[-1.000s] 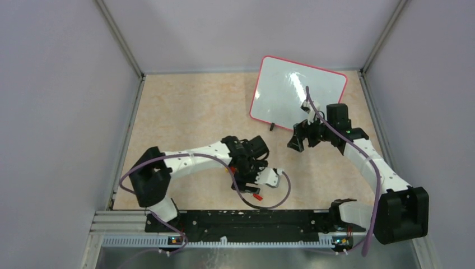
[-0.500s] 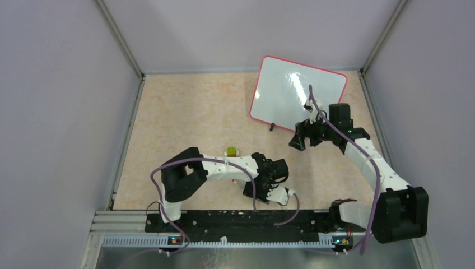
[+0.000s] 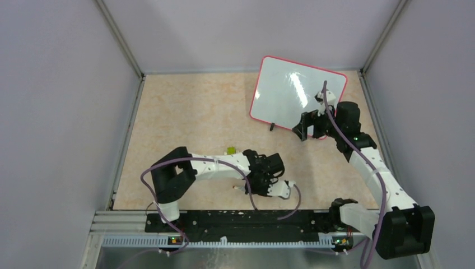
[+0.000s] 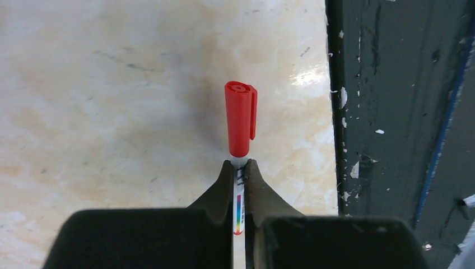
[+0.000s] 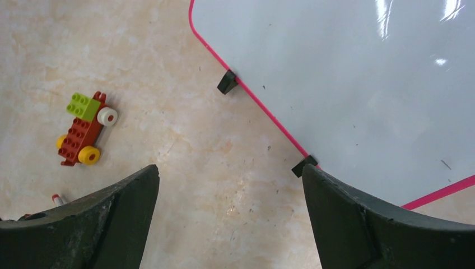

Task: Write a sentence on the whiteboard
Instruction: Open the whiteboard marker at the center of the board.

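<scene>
1. Now the whiteboard point(image 3: 291, 92) lies at the far right of the table point(image 3: 185, 112), turned at an angle. Its red-pink rim runs all round and its surface is blank and glossy.
2. Two black clip feet point(image 5: 227, 82) sit on the board's near edge, one partway along it and one toward its near right corner.
3. The right gripper point(image 3: 307, 126) hovers at that near right corner, its jaws spread wide and holding nothing. In the right wrist view the right gripper point(image 5: 228, 168) frames the board's near edge and one clip foot between its fingers.
4. The left gripper point(image 4: 239, 168) is well apart from the whiteboard, on the near side of it, low over the table. Its jaws are pinched tight on a marker point(image 4: 240, 120), gripping the white barrel just behind the red cap, which is on.
5. Close beside the marker, on the side away from the whiteboard, runs the black mounting rail point(image 4: 392, 112).
6. A small toy brick car point(image 5: 84, 129), red with a green block and yellow wheels, stands between the whiteboard and the left gripper, apart from both.
</scene>
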{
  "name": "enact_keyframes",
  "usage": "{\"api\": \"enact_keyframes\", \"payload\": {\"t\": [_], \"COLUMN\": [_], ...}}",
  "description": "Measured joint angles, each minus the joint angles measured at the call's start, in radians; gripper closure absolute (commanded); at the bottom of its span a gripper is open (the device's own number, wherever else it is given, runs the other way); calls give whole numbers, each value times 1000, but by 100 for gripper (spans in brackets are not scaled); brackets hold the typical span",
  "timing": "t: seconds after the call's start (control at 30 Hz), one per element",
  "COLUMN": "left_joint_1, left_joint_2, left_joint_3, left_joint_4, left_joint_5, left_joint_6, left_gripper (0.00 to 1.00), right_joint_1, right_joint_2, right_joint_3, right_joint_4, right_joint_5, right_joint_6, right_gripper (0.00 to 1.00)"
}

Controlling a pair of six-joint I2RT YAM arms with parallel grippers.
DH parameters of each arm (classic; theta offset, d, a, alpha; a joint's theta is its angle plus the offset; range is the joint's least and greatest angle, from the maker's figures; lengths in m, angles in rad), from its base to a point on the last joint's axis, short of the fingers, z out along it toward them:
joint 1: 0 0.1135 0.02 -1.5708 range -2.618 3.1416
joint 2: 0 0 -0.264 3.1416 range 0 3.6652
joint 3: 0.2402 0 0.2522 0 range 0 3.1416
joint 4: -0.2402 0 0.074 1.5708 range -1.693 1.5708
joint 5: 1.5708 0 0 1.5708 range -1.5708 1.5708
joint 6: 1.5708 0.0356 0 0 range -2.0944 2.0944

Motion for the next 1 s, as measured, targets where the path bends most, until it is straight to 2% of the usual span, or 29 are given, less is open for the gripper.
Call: {"api": "enact_keyframes", "payload": {"t": [0.07, 0.17, 0.33, 0.47, 0.67, 0.77, 0.87, 0.93, 1.0], "left_joint_1": [30, 131, 409, 600, 777, 861, 916, 946, 976], "left_joint_2": [-31, -102, -263, -410, -501, -499, -498, -498, -498], "left_joint_3": [6, 61, 164, 179, 201, 200, 180, 143, 60], "left_joint_4": [10, 21, 163, 284, 426, 474, 534, 616, 772], "left_joint_5": [46, 149, 322, 388, 503, 517, 527, 560, 616], "left_joint_6": [-23, -84, -262, -437, -763, -938, -1092, -1194, -1338], "left_gripper": [100, 100, 100, 100, 100, 100, 100, 100, 100], "right_joint_1": [0, 0, 0, -1, 16, 65, 137, 185, 241], "right_joint_2": [-8, 6, 46, 47, 86, 168, 227, 242, 277], "right_joint_3": [0, 31, 163, 208, 229, 314, 361, 363, 398], "right_joint_4": [27, 18, 11, 64, 154, 149, 214, 251, 262], "right_joint_5": [13, 31, 39, -50, -203, -256, -319, -344, -371], "right_joint_6": [15, 42, 128, 185, 298, 326, 391, 426, 457], "right_gripper": [5, 5, 2, 1, 1, 2, 4, 8, 11]}}
